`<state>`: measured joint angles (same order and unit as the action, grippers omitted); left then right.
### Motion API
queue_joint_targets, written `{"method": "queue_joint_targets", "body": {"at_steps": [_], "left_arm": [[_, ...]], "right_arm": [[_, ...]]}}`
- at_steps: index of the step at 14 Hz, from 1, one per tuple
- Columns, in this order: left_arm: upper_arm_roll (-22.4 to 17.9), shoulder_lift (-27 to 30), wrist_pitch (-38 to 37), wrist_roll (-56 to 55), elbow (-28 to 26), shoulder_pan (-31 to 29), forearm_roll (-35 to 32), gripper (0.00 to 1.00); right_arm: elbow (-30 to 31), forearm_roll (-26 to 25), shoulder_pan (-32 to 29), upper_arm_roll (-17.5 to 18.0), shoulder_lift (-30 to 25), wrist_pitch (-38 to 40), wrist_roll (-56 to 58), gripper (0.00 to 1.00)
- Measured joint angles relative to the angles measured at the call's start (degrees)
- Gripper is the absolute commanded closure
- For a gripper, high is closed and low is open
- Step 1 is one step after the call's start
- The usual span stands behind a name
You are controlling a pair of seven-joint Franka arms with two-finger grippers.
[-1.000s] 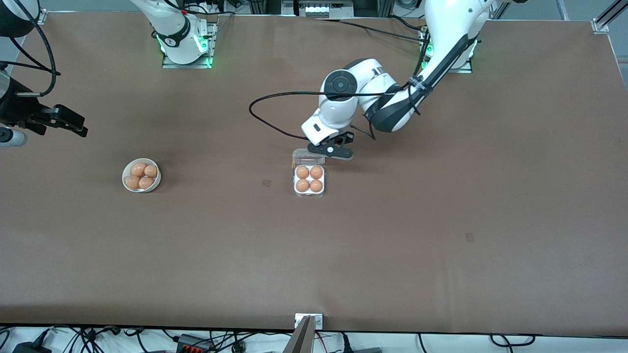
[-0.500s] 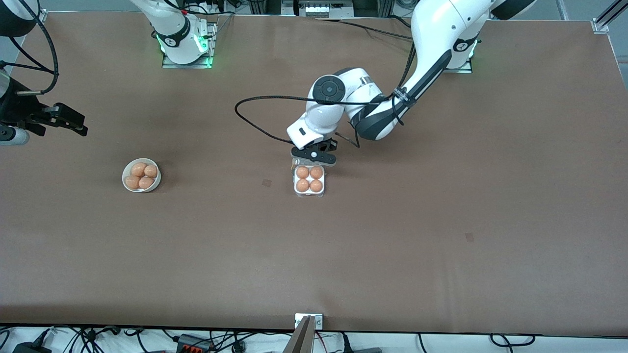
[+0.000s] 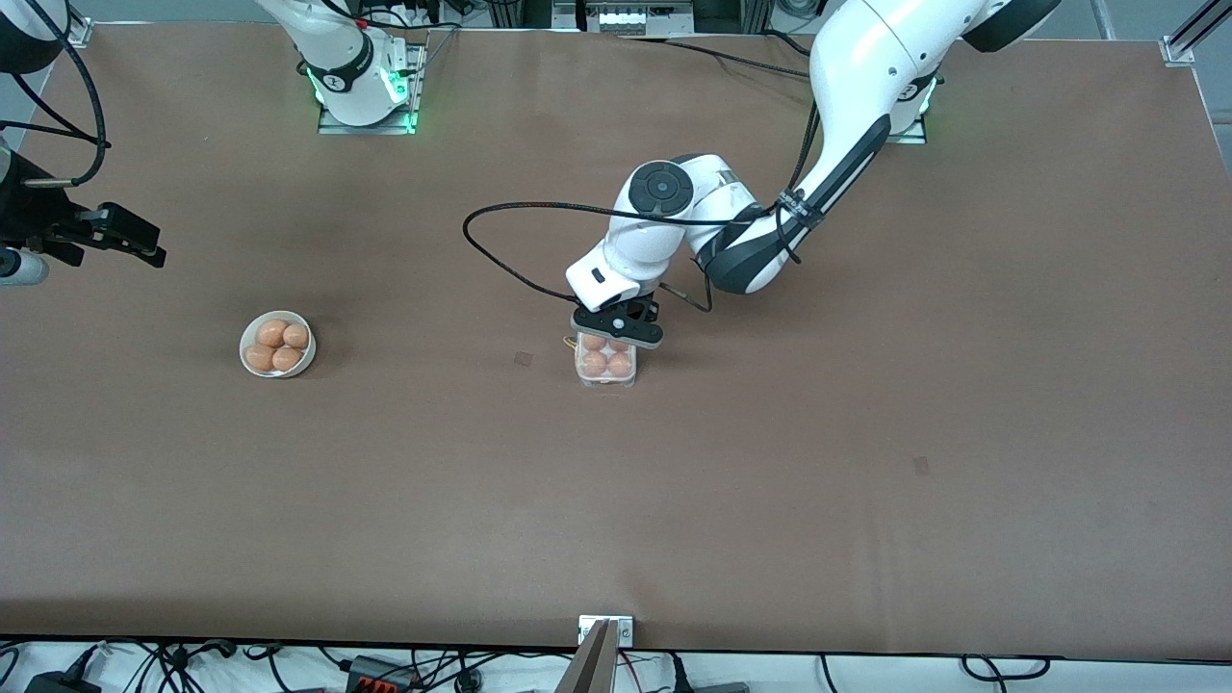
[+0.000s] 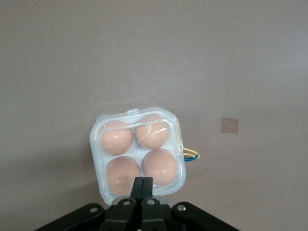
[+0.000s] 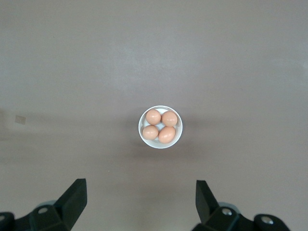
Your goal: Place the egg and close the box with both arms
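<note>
**Pressing the lid: closed left tool over the box edge farthest from the front camera**

Seen nearest the front camera is the box (image 3: 606, 366), resting near the middle of the worktop (image 3: 866, 433). Four eggs (image 4: 137, 154) are seated in its cells, and the clear lid (image 4: 137, 151) is seen lowered over them in the left wrist view; whether it is latched cannot be told. A thin yellow-and-blue loop (image 4: 191, 154) is seen protruding at one side of the box. Directly over the box edge that lies farthest from the front camera, the left tool (image 3: 617, 328) is held with its fingers (image 4: 143, 185) pressed together, nothing gripped between them. The coming move is judged to turn on this relation: the box lies straight beneath and slightly forward of the fingertips, so a downward press would be delivered near the lid's edge. Toward the right arm's end of the worktop, the bowl (image 3: 277, 344) with four eggs is set well apart from the box. Farther off, the right tool (image 3: 120, 236) waits above that end, fingers spread wide and empty.
</note>
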<state>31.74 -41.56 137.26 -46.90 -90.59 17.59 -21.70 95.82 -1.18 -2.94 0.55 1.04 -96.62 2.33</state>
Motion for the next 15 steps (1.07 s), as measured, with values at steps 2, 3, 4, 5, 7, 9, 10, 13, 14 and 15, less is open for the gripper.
{"method": "queue_joint_targets", "body": {"at_steps": [2, 3, 4, 5, 7, 9, 10, 13, 14, 15], "left_arm": [[0.11, 0.53, -5.18, 0.14, 0.87, -0.68, -0.08, 0.99], [0.31, 1.35, -9.21, 0.66, 1.32, -1.31, -0.09, 0.99], [0.86, 2.49, -13.59, 1.90, 1.74, -2.31, -0.09, 0.99], [1.75, 4.00, -18.50, 3.89, 2.00, -3.75, -0.09, 0.99], [4.24, 7.08, -28.45, 10.26, 2.10, -8.10, -0.10, 0.88], [7.58, 9.82, -36.21, 19.01, 2.11, -15.23, -0.12, 0.04], [9.76, 10.86, -38.84, 23.95, 2.11, -19.60, -0.12, 0.00], [18.33, 13.31, -44.49, 33.92, 2.29, -34.38, -0.13, 0.00], [20.88, 14.13, -46.55, 35.25, 2.74, -38.88, -0.13, 0.00], [23.01, 14.82, -48.74, 36.15, 3.77, -42.76, -0.13, 0.00]], "right_arm": [[0.00, 0.00, 0.00, -0.02, -0.01, 0.01, -0.01, 0.00], [0.00, 0.00, 0.00, -0.03, -0.04, 0.07, -0.02, 0.00], [0.00, 0.00, 0.01, -0.03, -0.09, 0.20, -0.02, 0.00], [0.00, 0.00, 0.02, -0.03, -0.15, 0.31, -0.02, 0.00], [0.12, 0.00, 0.06, -0.03, -0.42, 0.32, -0.02, 0.00], [1.03, 0.00, 0.11, -0.02, -1.19, -0.06, -0.02, 0.00], [1.83, 0.00, 0.12, -0.03, -1.81, -0.60, -0.02, 0.00], [3.08, 0.00, 0.15, 0.01, -3.33, -1.22, -0.02, 0.00], [3.17, 0.00, 0.20, 0.07, -3.59, -1.22, -0.02, 0.00], [3.24, 0.00, 0.24, 0.12, -3.74, -1.22, -0.02, 0.00]]}}
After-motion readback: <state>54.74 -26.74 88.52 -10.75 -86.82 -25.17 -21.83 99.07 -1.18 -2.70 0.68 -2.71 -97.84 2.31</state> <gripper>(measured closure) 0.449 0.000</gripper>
